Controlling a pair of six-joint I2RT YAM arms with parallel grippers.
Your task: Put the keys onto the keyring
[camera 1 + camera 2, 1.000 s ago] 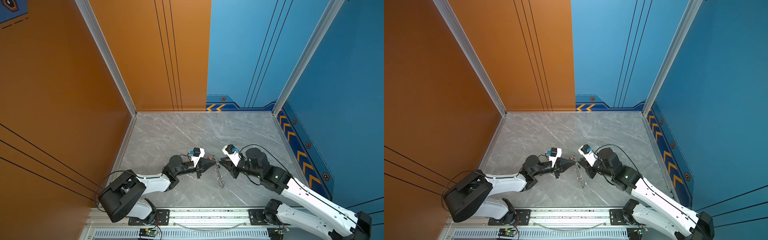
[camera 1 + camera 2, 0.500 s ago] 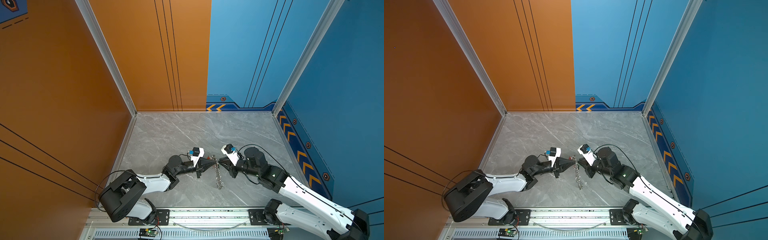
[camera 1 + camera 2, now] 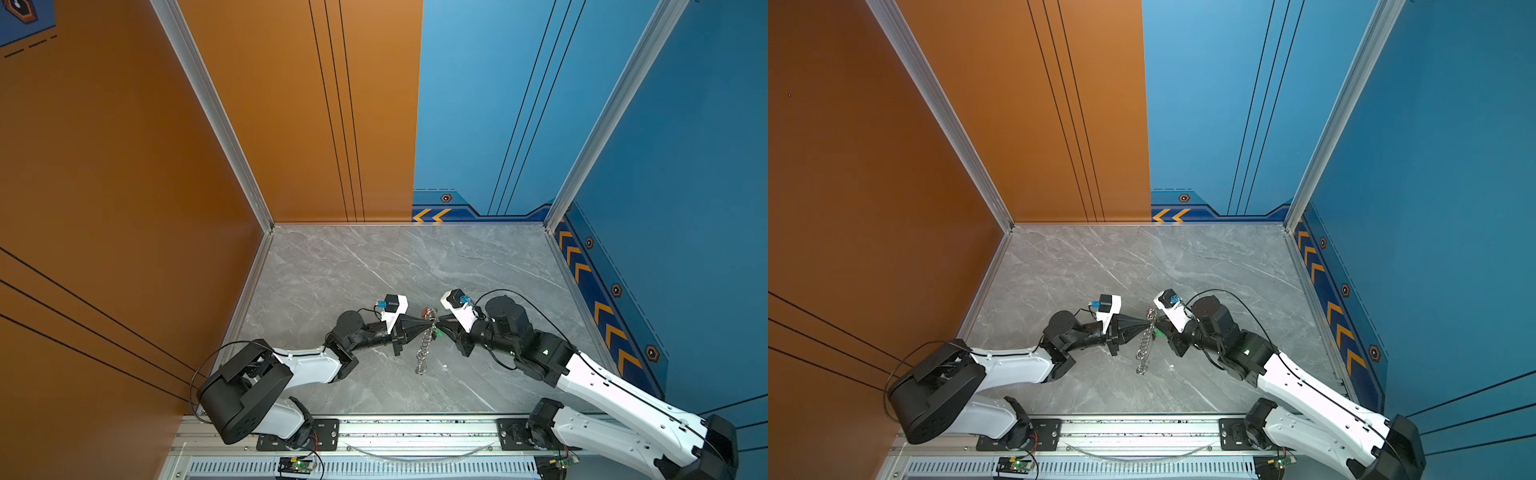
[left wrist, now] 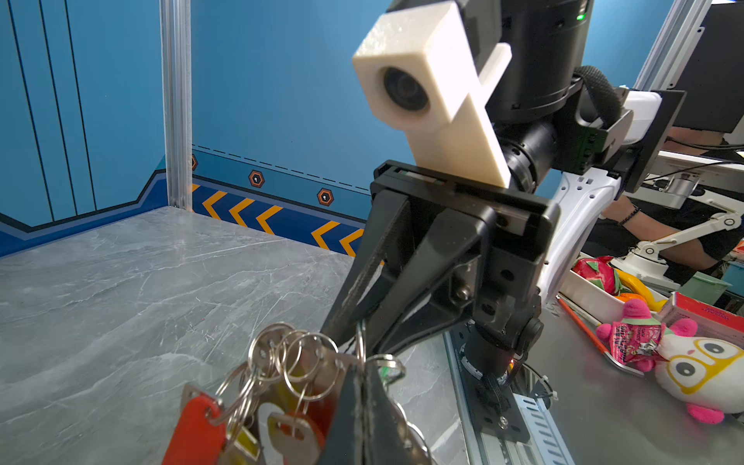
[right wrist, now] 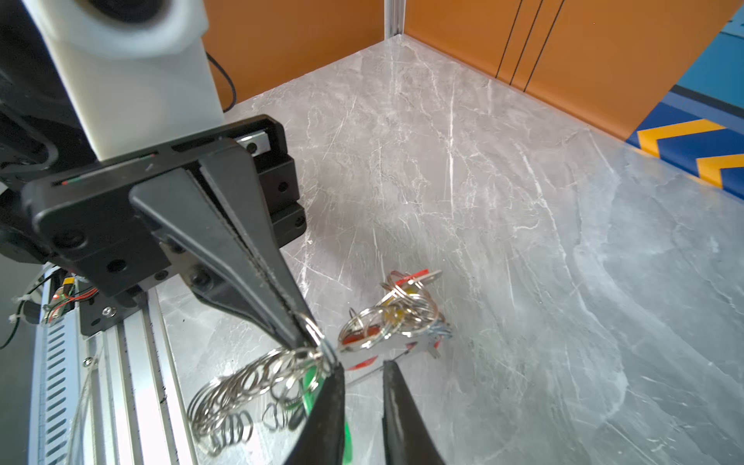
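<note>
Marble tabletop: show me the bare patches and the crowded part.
Bare: the far half of the tabletop, up to the back walls, and the strip along the left side wall. Crowded: near centre, where the left gripper and right gripper meet at the keyring and keys.

We see our left hand (image 4: 361,372) pinched tight on the keyring (image 4: 282,346), above the gray table (image 4: 120,302). Keys (image 4: 290,439) with red and yellow tags hang from its rings. The right hand (image 4: 354,336) points down at it, fingers a little apart.

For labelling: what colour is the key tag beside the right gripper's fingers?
Green tag, clearest in the right wrist view.
</note>
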